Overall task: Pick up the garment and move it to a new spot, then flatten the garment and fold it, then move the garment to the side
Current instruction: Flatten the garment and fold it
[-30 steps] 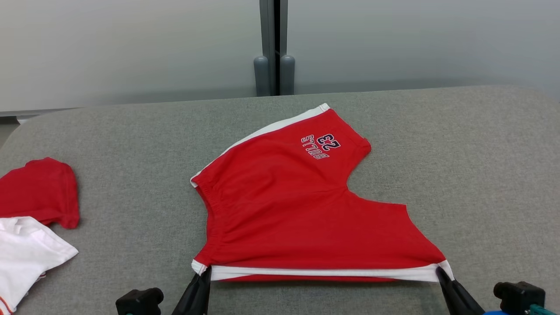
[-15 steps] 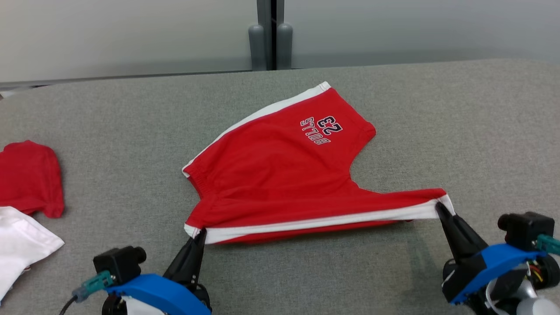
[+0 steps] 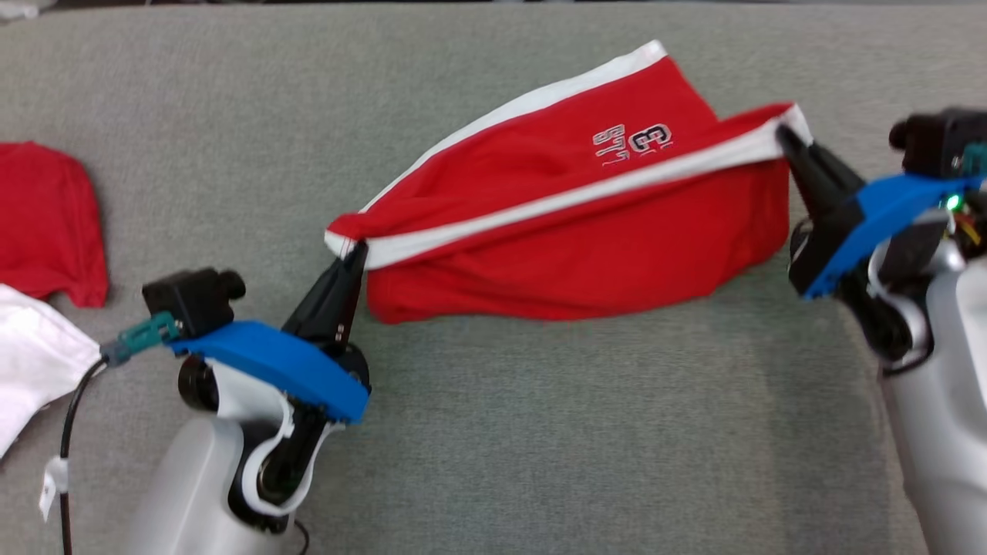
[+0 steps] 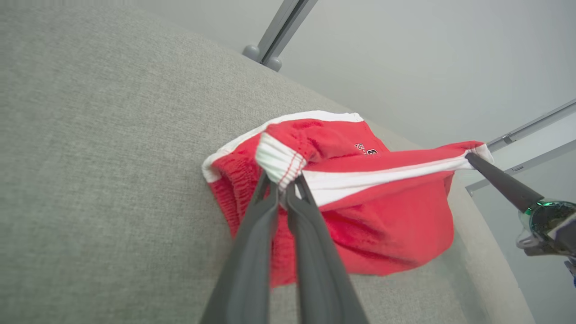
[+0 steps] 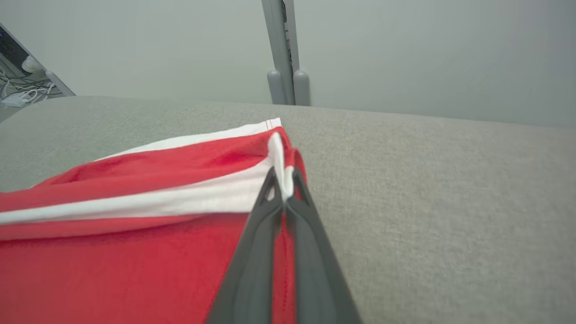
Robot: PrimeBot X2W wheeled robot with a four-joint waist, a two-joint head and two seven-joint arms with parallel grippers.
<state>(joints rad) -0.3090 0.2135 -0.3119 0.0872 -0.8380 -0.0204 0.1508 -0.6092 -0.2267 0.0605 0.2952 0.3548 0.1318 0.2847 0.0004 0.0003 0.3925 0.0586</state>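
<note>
The garment point(image 3: 570, 239) is a pair of red shorts with white side stripes and a small printed number, lying on the grey padded table point(image 3: 540, 432). My left gripper point(image 3: 357, 248) is shut on the waistband corner at the white stripe's left end, seen close up in the left wrist view point(image 4: 283, 182). My right gripper point(image 3: 785, 132) is shut on the stripe's other end at the leg hem point(image 5: 281, 173). The held edge is lifted and stretched taut between both grippers, folding over the rest of the garment point(image 4: 382, 225), which hangs down to the table.
A second red cloth point(image 3: 46, 220) and a white cloth point(image 3: 31, 362) lie at the table's left edge. A grey post point(image 5: 285, 54) and pale wall stand behind the table's far edge.
Both grippers have carried the held stripe edge away from me over the shorts, the right one further. The head camera has tilted down, so the wall has left that view.
</note>
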